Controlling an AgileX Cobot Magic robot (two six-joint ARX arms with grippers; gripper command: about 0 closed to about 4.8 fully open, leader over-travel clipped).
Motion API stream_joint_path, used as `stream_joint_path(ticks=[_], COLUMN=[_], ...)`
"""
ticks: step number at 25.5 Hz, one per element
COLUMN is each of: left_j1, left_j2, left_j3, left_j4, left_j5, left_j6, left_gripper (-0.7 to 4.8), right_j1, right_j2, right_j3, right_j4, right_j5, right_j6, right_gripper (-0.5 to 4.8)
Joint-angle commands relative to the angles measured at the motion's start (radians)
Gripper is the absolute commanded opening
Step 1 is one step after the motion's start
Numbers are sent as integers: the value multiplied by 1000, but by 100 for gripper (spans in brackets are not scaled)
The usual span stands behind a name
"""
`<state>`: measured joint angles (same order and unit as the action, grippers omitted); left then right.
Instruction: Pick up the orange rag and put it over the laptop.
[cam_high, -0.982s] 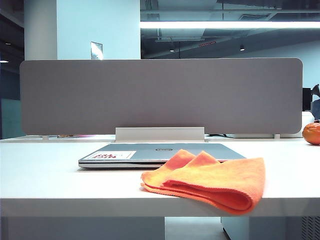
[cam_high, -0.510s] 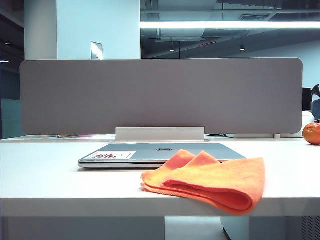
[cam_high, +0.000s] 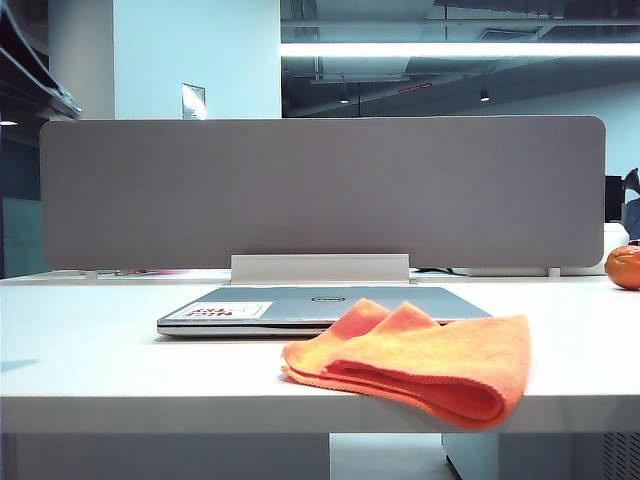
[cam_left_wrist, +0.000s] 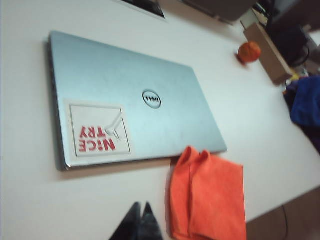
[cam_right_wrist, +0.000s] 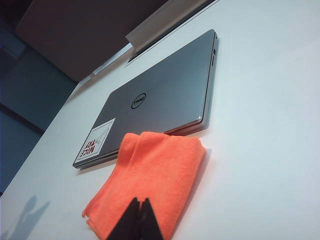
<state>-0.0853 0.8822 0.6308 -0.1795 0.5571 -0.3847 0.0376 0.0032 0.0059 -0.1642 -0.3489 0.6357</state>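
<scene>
Fig.: approach step, nothing picked up yet. My left claw (cam_left_wrist: 141, 220) hangs above the desk (cam_high: 100, 370), tips together, well to the left of the orange rag (cam_left_wrist: 207, 197). My right claw (cam_right_wrist: 137, 220) hovers short of the rag, also pinched together, holding nothing. Rag lies folded at the desk's near edge, its far corners lapping onto the shut laptop (cam_left_wrist: 125, 95). Next, I judge: part a claw, drop onto the rag's folds, then pinch.

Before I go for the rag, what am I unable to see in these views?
- Left end effector: only partly in exterior view; wrist view crops it, tips together.
- Right end effector: likewise cropped.
- Fuzzy orange microfibre rag: near end cropped, left wrist view.
- Silver-grey Dell laptop: rag hides its front right corner, exterior view.
</scene>
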Motion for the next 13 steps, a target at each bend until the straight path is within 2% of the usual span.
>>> stream_joint_path(ticks=[1, 4, 13], left_j1=[-79, -166, -345], left_j2=[100, 194, 360], left_j3=[49, 76, 80], left_j4=[8, 12, 97], left_j5=[-10, -81, -180], left_j6=[60, 63, 64], left_gripper=[-6, -6, -6], right_j1=[-1, 0, -1], right_j2=[-1, -1, -1], right_j3=[-3, -3, -3], right_j4=[13, 13, 13], right_j5=[5, 10, 10], right_j6=[-2, -2, -5], right_gripper=[-5, -5, -5])
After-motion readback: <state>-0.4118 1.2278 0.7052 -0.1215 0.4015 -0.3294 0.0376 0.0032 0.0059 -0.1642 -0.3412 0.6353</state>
